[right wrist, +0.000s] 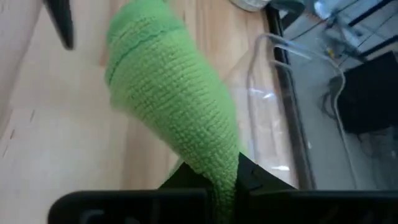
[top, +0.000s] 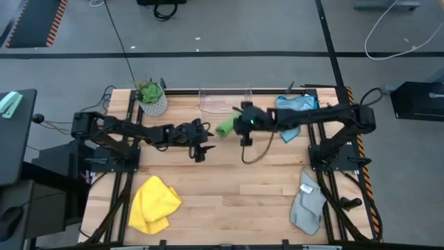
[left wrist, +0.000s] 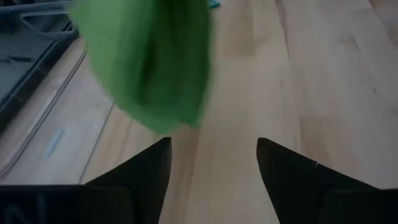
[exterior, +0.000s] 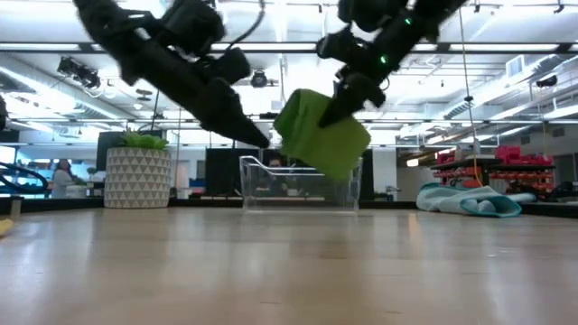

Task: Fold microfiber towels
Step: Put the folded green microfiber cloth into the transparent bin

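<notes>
The wooden counter (top: 229, 194) fills the middle of the high view. A clear bin (top: 223, 98) sits at its top edge, with a plant pot (top: 152, 99) to the left. The yellow towel (top: 154, 203) lies at lower left, the grey towel (top: 307, 205) at lower right, the blue towel (top: 295, 107) at upper right. The green towel (top: 225, 127) hangs in the air near the bin. The right pincer (right wrist: 231, 177) is pinching it. The left pincer (left wrist: 213, 160) is spread wide just beside it.
</notes>
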Robot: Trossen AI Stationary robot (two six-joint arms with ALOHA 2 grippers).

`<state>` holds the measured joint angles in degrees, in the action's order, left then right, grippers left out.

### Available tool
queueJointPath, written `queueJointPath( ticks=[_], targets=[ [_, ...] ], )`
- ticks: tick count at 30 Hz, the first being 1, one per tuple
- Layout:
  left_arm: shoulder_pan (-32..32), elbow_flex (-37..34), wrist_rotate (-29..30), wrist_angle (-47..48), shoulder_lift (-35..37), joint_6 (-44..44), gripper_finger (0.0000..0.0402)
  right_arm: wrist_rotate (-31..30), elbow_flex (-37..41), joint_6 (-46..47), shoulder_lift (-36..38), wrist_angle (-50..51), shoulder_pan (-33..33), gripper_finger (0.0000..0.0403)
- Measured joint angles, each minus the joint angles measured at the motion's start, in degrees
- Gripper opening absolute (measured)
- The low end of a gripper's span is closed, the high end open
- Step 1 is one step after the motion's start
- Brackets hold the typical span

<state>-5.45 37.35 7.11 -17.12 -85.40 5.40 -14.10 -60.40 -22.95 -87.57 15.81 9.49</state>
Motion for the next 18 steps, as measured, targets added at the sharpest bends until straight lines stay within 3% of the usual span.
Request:
queueJointPath(
  ticks=[4, 11, 18],
  targets=[
    [0.0, -6.0, 0.1, -4.0, 4.2, -1.9, 0.0230, 2.3, -10.6, -1.9, -3.8, 8.6, 4.1, 0.0018],
    [0.0, -15.5, 0.1, -13.6, 10.2, -4.8, 0.0208, 4.7, -25.2, -10.6, -13.8, 12.3, 13.0, 0.0018],
    [0.0, -19.7, 0.0, -13.4, 13.5, -7.5, 0.0186, 11.7, -36.5, -16.1, -25.6, 21.7, 19.4, 0.0018]
  ],
)
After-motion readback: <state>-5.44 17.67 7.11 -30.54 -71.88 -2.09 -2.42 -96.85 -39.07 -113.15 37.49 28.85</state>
